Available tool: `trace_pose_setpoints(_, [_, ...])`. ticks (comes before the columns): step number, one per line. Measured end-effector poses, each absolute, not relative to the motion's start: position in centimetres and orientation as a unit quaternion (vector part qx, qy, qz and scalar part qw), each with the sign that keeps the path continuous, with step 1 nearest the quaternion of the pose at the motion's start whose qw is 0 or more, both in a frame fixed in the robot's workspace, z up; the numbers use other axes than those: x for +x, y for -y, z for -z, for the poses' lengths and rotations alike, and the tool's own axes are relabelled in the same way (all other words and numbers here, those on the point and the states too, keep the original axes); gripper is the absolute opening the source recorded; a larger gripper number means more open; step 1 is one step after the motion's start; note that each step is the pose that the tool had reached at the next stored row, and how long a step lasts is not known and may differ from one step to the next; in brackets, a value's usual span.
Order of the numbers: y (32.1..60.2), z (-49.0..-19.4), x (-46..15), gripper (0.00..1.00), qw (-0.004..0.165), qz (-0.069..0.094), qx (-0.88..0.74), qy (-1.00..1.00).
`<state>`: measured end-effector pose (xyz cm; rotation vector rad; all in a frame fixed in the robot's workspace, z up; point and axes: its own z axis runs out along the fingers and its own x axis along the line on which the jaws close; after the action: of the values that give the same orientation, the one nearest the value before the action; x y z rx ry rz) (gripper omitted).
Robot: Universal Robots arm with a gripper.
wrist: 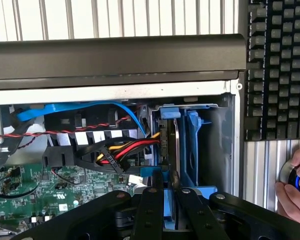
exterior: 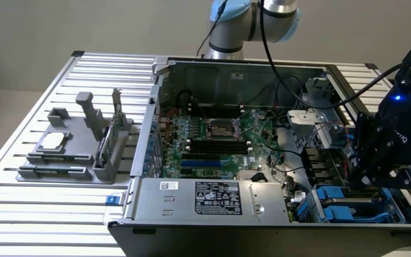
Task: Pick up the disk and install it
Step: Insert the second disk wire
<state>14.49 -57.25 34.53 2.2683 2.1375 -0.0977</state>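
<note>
Surface: slatted metal table (exterior: pixel 27 187) bearing an open computer case (exterior: pixel 234 67).
Disk (wrist: pixel 177 150): stood on edge in the blue drive bay (wrist: pixel 197 145), long axis running straight away from the gripper (wrist: pixel 169 192).
Jaws: clamped on the disk's near edge.

Open computer case (exterior: pixel 263 160), motherboard (exterior: pixel 213 144), grey fixture (exterior: pixel 70 150), keyboard (wrist: pixel 280 65), slatted table (exterior: pixel 48 214)

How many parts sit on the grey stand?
2: a square chip towards the exterior view's left, and a green card standing upright beside it. None seems hidden.
</note>
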Motion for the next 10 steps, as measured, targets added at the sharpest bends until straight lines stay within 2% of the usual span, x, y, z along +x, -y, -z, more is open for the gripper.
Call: trace_pose_setpoints(10, [57.25, -34.30, 14.49, 0.16, 0.015, 0.024, 0.723, -0.690])
